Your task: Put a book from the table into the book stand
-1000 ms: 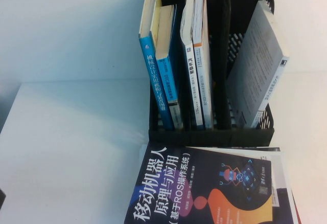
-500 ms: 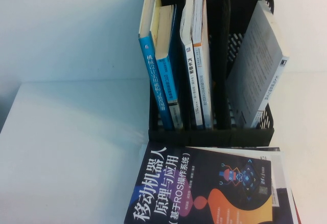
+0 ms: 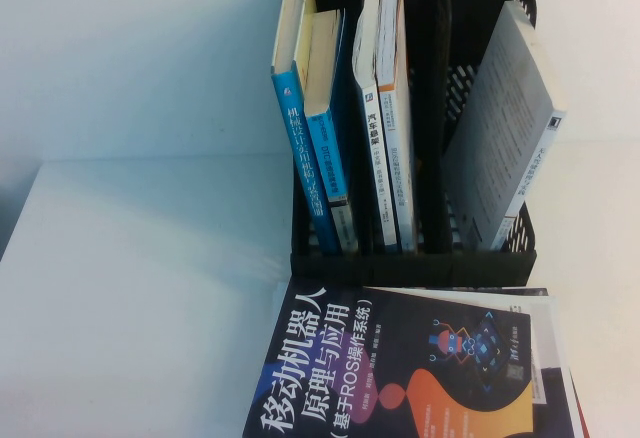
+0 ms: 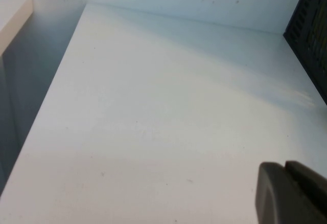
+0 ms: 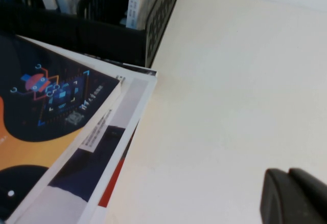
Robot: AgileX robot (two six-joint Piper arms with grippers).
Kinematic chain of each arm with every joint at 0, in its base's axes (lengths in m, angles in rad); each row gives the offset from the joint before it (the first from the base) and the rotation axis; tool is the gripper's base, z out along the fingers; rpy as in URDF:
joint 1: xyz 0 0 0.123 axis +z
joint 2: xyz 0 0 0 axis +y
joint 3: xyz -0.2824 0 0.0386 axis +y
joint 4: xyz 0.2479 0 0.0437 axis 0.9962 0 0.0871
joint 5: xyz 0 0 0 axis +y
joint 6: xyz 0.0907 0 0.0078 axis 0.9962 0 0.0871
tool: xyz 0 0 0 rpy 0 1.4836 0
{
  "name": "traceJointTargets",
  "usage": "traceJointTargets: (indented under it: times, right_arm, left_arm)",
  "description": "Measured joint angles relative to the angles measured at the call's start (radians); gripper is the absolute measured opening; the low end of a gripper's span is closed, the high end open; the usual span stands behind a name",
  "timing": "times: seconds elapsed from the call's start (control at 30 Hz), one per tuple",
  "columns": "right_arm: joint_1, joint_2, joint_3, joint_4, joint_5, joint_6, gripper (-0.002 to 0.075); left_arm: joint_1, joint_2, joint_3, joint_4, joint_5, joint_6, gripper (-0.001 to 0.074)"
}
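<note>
Two pincers wait low at our end of the desk (image 3: 150, 288), neither holding anything. Our left pincer (image 4: 294, 193) is closed over bare surface. Our right pincer (image 5: 294, 196) is closed too. Just beyond it lies the dark robot book (image 3: 400, 368), flat atop a stack for picking. Farther off stands the book stand (image 3: 410, 258), its third slot holding a leaning grey book beside upright volumes.
</note>
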Motion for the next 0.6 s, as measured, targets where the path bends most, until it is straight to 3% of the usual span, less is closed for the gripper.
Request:
traceJointTargets:
  times: [0.37,0.6]
  right_arm:
    - [-0.005,-0.018,0.000,0.000,0.000,0.000,-0.0003]
    - [-0.171,-0.102,0.000,-0.003,0.000,0.000,-0.0003]
  left_arm:
    - [0.000,0.000,-0.002,0.000,0.004,0.001,-0.0002]
    - [0.000,0.000,-0.002,0.000,0.004,0.001,-0.0002]
